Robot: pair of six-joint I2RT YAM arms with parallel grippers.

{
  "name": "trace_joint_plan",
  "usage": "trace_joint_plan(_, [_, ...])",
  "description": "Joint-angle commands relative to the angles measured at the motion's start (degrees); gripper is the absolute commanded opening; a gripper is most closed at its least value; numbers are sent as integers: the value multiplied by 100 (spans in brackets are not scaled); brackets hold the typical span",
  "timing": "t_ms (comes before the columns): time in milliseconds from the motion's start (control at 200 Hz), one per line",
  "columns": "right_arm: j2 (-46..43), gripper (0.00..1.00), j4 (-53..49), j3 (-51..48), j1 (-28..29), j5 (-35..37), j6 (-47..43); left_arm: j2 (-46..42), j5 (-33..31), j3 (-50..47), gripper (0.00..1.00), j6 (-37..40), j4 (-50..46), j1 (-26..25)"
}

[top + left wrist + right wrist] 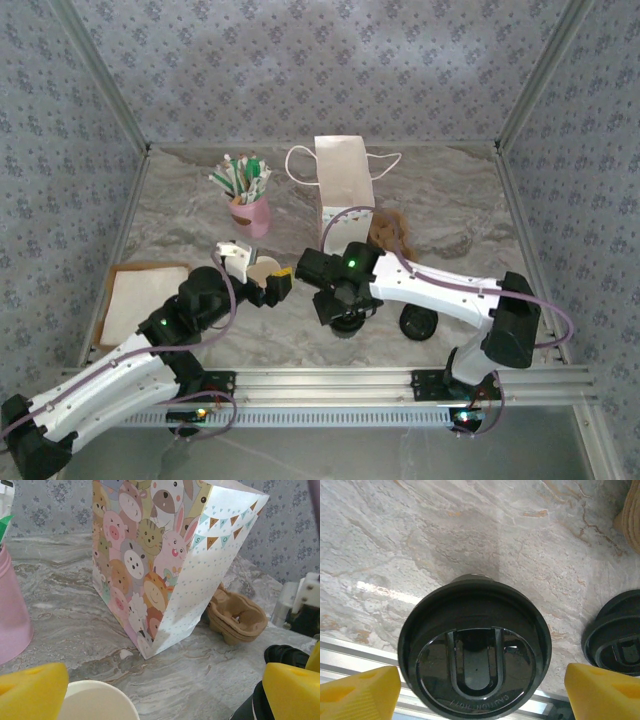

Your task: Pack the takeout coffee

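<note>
You're working in a robot test cell, not a real café. Take the cartoon-animal gift bag (345, 185) as your marker. Behind it and out to both sides stand walls (320, 70) in one repeating floral print, framed at the corners by bare aluminium posts (102, 75). The bag stands on a marble-patterned tabletop (450, 200). In front of the bag, an aluminium rail (330, 385) carries the left arm (110, 375) and right arm (440, 290).

The coffee-shop things look like props:
- a pink cup of straws (250, 215) left of the bag
- a cardboard cup carrier (388, 232) just beside it on the right
- a black lid (475, 655) in front of it
</note>
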Motion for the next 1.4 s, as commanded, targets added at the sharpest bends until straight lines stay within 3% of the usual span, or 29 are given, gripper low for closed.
trace_joint_plan(0, [-315,88,-116,194,34,118,-44,19,-23,109,100,22,75,-28])
trace_joint_plan(180, [-891,92,30,176,-81,257,-129,142,-322,249,99,5,-41,-25])
trace_joint_plan(315, [-1636,100,202,6,-196,257,-191,444,-407,942,99,-327,-623,-19])
trace_joint_plan(695, [-3861,100,82,-616,-679,-169,-513,1748,-557,4329,99,-1743,-4133,-17])
trace_joint_plan(864, [-4518,100,-357,-834,-775,506,-170,2402,82,5859,99,-2046,-5309,164])
trace_joint_plan(1089, [-4749,100,-810,-1221,-967,1134,378,2980,459,6682,100,-2369,-5790,255])
trace_joint_plan(1394, [-4515,100,-1180,-1062,-1425,1246,323,4115,531,7718,98,-2377,-6054,694])
